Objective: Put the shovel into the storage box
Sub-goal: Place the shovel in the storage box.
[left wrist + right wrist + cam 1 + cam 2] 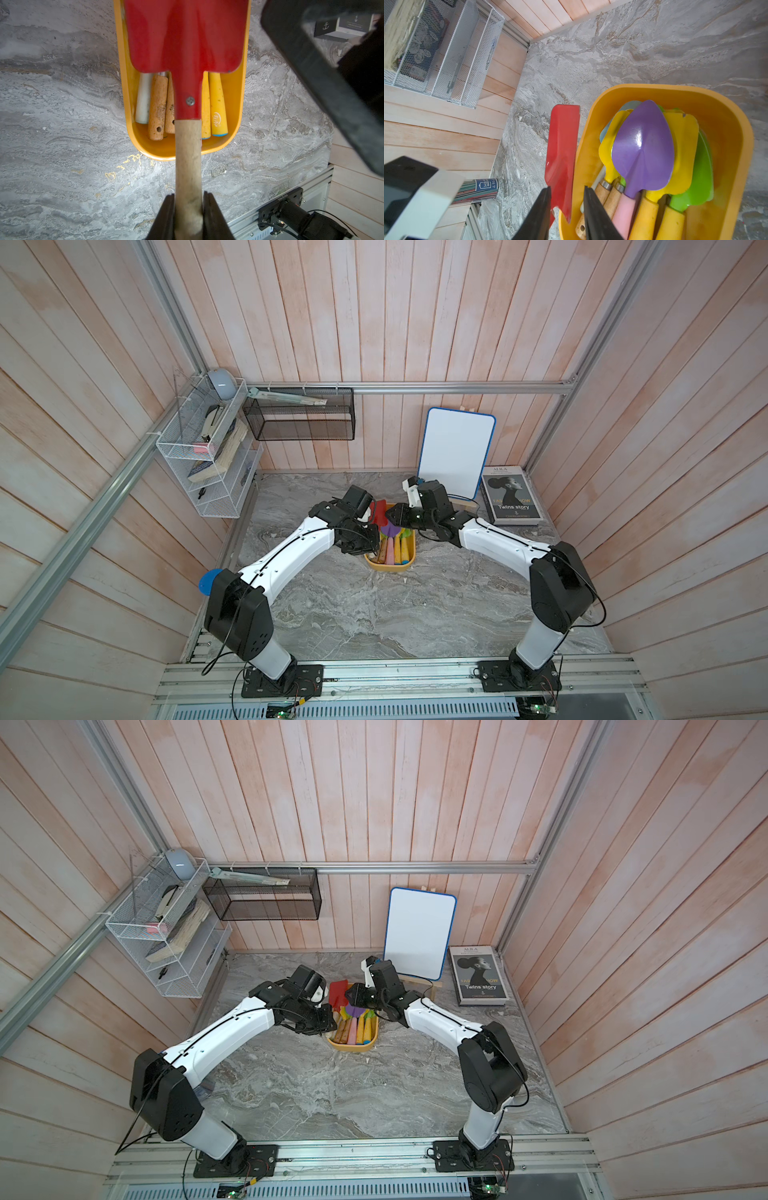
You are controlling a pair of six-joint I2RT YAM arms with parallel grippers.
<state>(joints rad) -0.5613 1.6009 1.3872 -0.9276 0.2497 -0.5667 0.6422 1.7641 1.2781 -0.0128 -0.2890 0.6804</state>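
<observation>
The shovel (185,37) has a red metal blade and a pale wooden handle. My left gripper (188,194) is shut on the handle and holds the blade above the storage box (236,124), a yellow-orange tub with several coloured shovels (643,145) lying in it. In both top views the red blade (378,511) (338,991) hangs over the box's far left rim (390,568). My right gripper (566,189) is open. Its jaws stand either side of the tilted red blade (562,149), with a gap showing on the box side. The two grippers (370,543) (392,512) face each other across the box.
A whiteboard (457,452) leans on the back wall with a book (513,497) beside it on the right. A white wire rack (203,456) and a black mesh basket (299,414) hang at the back left. A pencil tube (477,190) lies by the left wall.
</observation>
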